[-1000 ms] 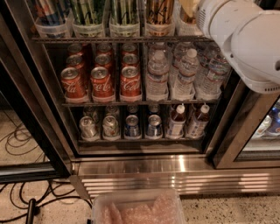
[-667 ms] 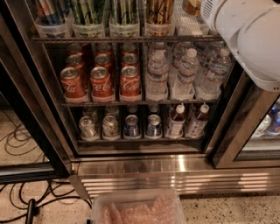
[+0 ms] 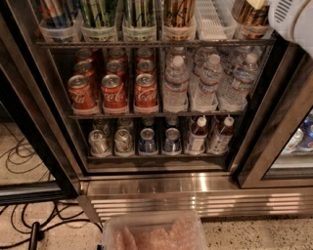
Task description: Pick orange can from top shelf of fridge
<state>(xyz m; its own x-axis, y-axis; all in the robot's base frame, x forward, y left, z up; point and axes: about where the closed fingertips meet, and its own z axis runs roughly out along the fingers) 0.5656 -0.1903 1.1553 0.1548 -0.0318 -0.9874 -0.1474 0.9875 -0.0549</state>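
Orange can (image 3: 178,12) stood upright in the fourth lane of the top shelf (image 3: 146,44), metallic gold-orange with dark scribbles, its foot seated in a clear plastic tray. A second orange-gold can (image 3: 248,14) sat at the far right end of the same shelf, tilted, close under the gripper (image 3: 261,5); contact between them could not be made out, nor how the jaws stood. The gripper's smooth white housing filled the top right corner, just beside the fridge (image 3: 29,97) door frame. Between the two cans a white ribbed lane tray (image 3: 211,19) showed its bare floor, the one clear gap on that row. Green-striped cans (image 3: 100,12) crowded the lanes to the left. Below, on the dark wire racks, red cola cans (image 3: 113,93) stood shoulder to shoulder beside clear water bottles (image 3: 208,83). The ribbed stainless base (image 3: 195,197) ran along the bottom edge, with a translucent plastic bin (image 3: 156,234) on the speckled floor in front and black cables (image 3: 24,161) at the left.
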